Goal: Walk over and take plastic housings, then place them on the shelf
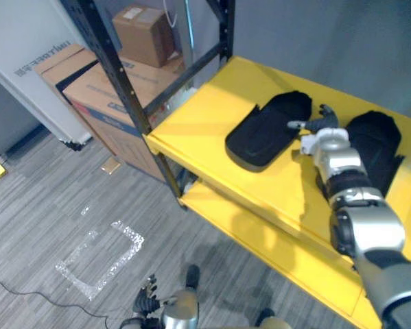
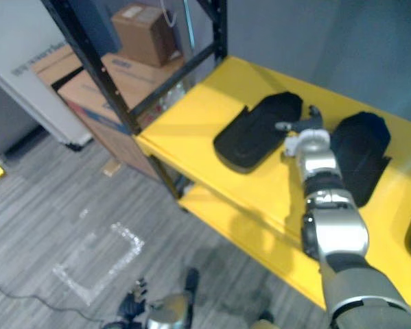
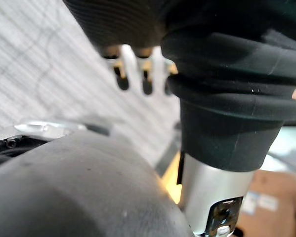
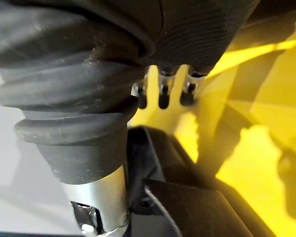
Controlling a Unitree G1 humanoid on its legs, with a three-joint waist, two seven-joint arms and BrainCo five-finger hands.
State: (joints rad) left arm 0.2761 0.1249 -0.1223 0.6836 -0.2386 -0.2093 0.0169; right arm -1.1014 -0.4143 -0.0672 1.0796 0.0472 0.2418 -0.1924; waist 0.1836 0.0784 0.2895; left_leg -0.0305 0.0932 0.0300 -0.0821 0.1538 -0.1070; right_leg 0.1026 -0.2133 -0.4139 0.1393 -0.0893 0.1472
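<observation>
Three black plastic housings lie on the yellow shelf (image 1: 205, 116): a long one (image 1: 267, 130) to the left, a second one (image 1: 375, 147) to the right and a third cut off at the right edge of the view. My right hand (image 1: 322, 127) hovers between the first two, just over the shelf board, open with fingers spread and holding nothing. In the right wrist view its straight fingers (image 4: 162, 94) point at the yellow board, and a black housing (image 4: 187, 207) lies close under the wrist. My left hand (image 1: 147, 301) hangs low over the grey carpet, its fingers (image 3: 133, 69) relaxed and empty.
A black upright post (image 1: 116, 75) and crossbar frame the shelf's left end. Cardboard boxes (image 1: 102, 89) (image 1: 143, 31) stand behind it. A lower yellow shelf (image 1: 260, 240) juts out beneath. White tape marks (image 1: 99, 260) lie on the carpet.
</observation>
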